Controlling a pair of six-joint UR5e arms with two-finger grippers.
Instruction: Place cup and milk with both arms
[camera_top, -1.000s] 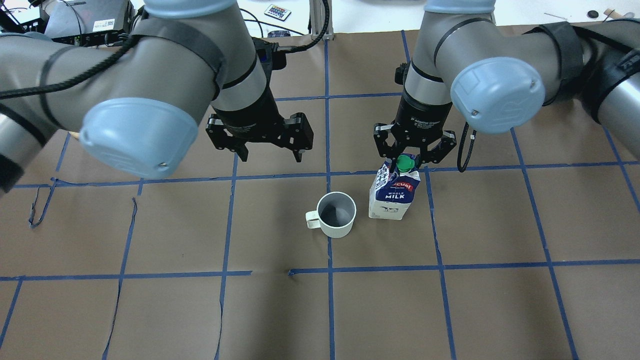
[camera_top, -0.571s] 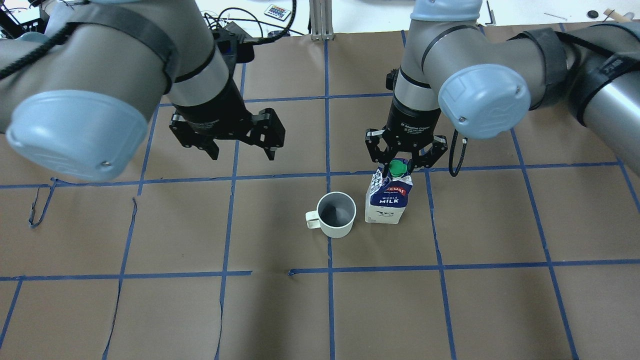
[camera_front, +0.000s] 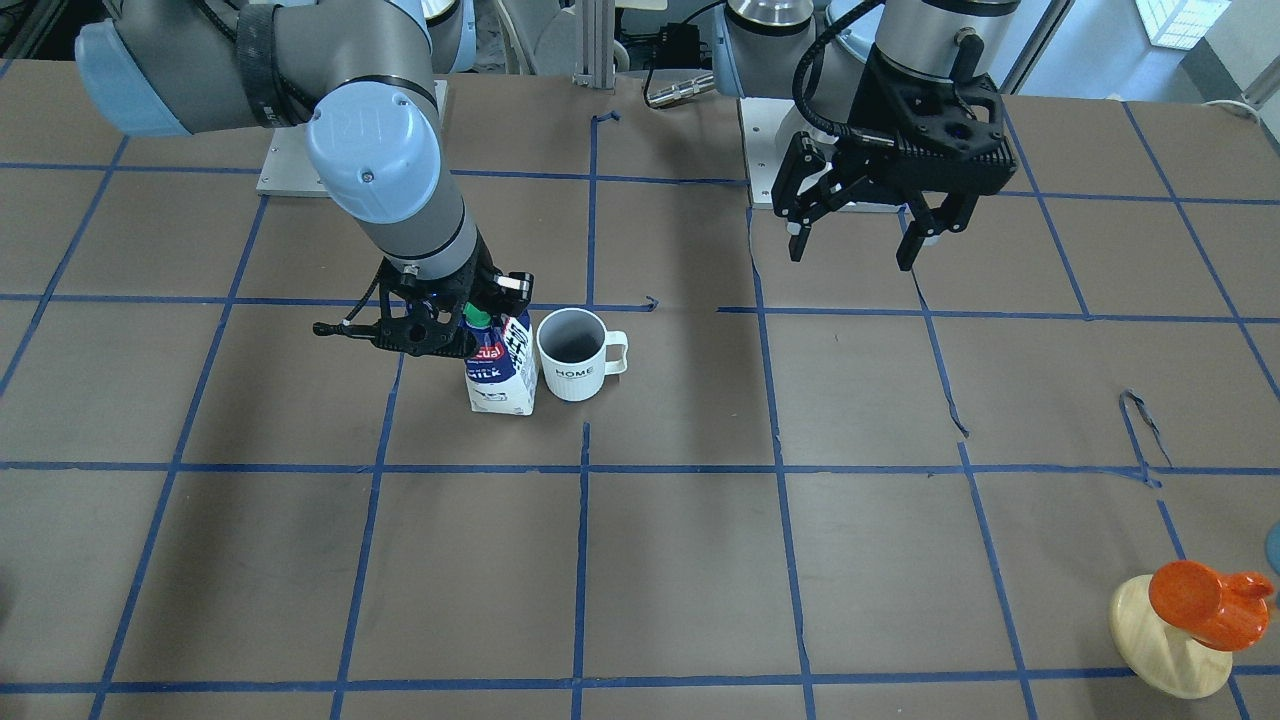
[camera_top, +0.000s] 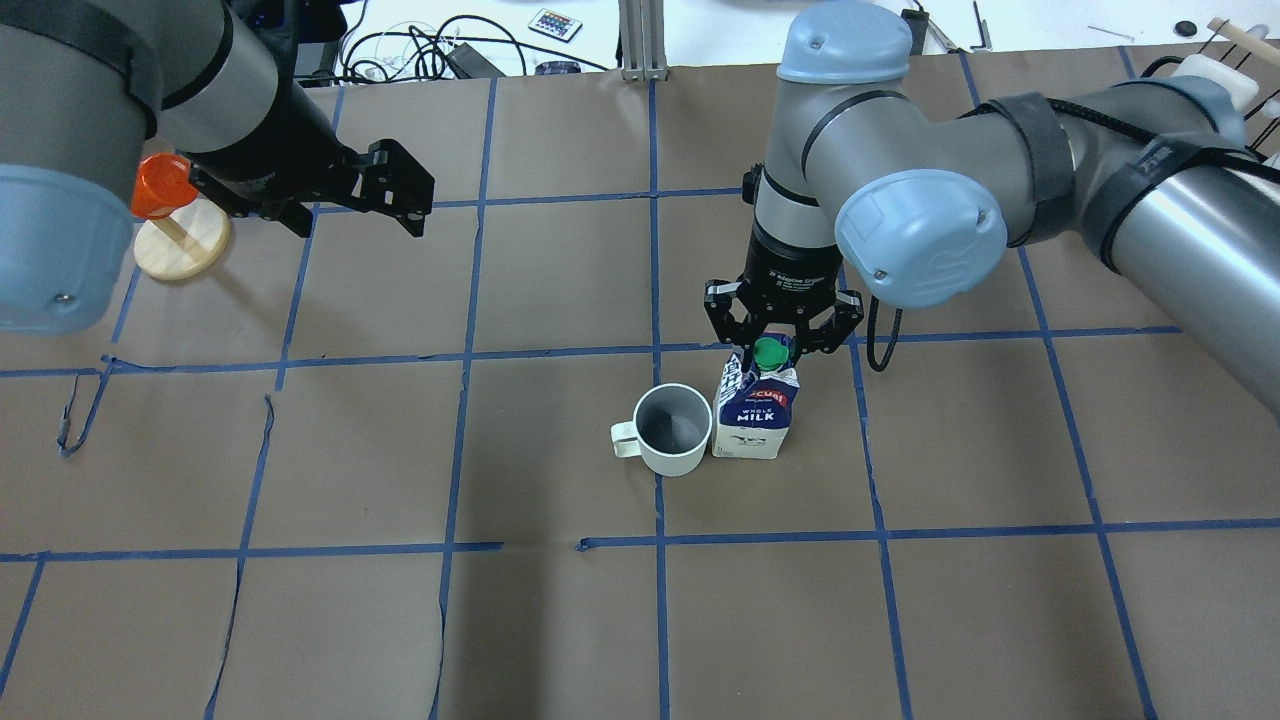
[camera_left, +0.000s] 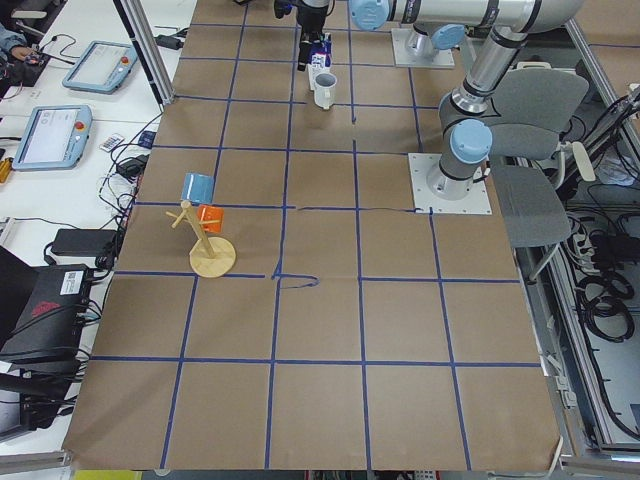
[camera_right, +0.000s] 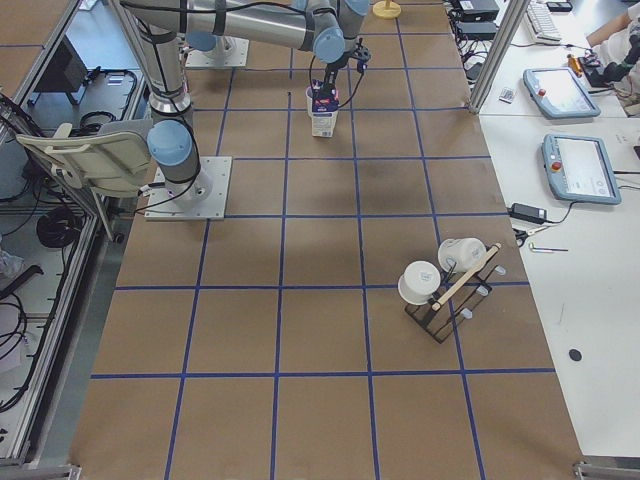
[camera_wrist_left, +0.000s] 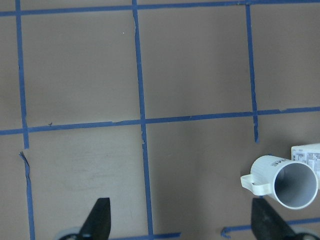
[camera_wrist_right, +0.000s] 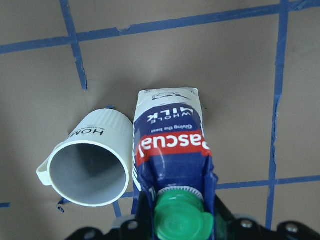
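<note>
The white ribbed cup (camera_top: 672, 428) stands upright near the table's middle, handle toward the view's left. The blue-and-white milk carton (camera_top: 752, 410) stands upright right against the cup's right side. My right gripper (camera_top: 770, 338) is shut on the carton's top at the green cap (camera_wrist_right: 180, 217). The front-facing view shows the same: right gripper (camera_front: 455, 325), milk (camera_front: 500, 372), cup (camera_front: 572, 355). My left gripper (camera_top: 350, 215) is open and empty, high and far back-left of the cup. The left wrist view shows its fingertips (camera_wrist_left: 97, 220) apart, with the cup (camera_wrist_left: 287, 182) at lower right.
An orange cup-like object on a round wooden stand (camera_top: 165, 215) sits at the back left, close to my left arm. A rack with white mugs (camera_right: 445, 285) stands toward the table's right end. Blue tape lines grid the brown table (camera_top: 900, 620).
My right gripper carried the milk leftward until it stands against the cup. My left arm drew away to the back left, still open. The cup has not moved.
</note>
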